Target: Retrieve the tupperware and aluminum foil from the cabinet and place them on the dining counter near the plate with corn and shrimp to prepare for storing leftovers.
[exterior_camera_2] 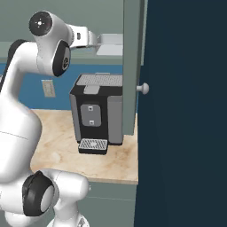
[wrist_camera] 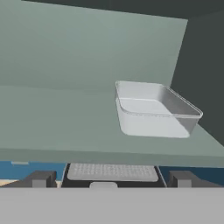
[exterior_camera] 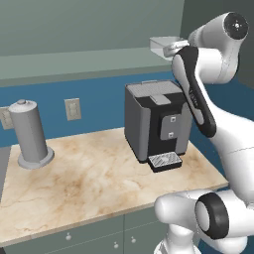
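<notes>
The shallow clear plastic tupperware (wrist_camera: 154, 110) sits on the floor of the grey-green cabinet (wrist_camera: 65, 118), towards its right wall. The gripper (wrist_camera: 111, 180), fingers spread wide and holding nothing, faces it above the black coffee machine (exterior_camera: 156, 124).

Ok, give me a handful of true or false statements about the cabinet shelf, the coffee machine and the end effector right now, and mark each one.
1. The clear, shallow rectangular plastic tupperware sits on the grey-green cabinet's shelf. True.
2. The end effector is shut on the tupperware. False: it is open and short of it.
3. The black and grey coffee machine stands on the beige marbled worktop. True.
4. The tupperware holds a yellow cob. False: it looks empty.
5. The grey paper towel holder lies tipped over. False: it stands upright.
</notes>
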You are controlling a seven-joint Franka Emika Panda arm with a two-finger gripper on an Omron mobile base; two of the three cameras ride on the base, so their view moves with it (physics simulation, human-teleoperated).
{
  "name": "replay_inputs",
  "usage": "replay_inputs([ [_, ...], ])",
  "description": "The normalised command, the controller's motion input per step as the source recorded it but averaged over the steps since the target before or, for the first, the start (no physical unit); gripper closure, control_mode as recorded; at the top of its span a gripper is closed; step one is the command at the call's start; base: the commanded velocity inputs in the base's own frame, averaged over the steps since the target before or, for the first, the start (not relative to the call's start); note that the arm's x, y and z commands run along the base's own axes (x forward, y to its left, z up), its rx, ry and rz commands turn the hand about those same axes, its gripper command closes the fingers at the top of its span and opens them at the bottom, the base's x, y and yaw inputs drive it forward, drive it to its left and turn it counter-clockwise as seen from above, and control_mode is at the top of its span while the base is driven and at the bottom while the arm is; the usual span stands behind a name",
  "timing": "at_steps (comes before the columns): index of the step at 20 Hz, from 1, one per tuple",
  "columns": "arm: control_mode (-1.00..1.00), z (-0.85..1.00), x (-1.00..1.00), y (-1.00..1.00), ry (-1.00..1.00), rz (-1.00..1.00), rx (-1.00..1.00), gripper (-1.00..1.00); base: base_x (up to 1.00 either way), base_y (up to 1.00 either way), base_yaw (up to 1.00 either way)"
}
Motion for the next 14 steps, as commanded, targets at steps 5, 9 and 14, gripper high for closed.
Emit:
replay_inputs([
  [5,-1.00,0.00,0.80,0.00,0.01,0.00,0.02,-1.00,0.00,0.00,0.00],
  [9,-1.00,0.00,0.82,0.00,0.01,0.00,0.02,-1.00,0.00,0.00,0.00],
  [14,-1.00,-0.02,0.92,0.00,0.05,0.00,0.02,-1.00,0.00,0.00,0.00],
])
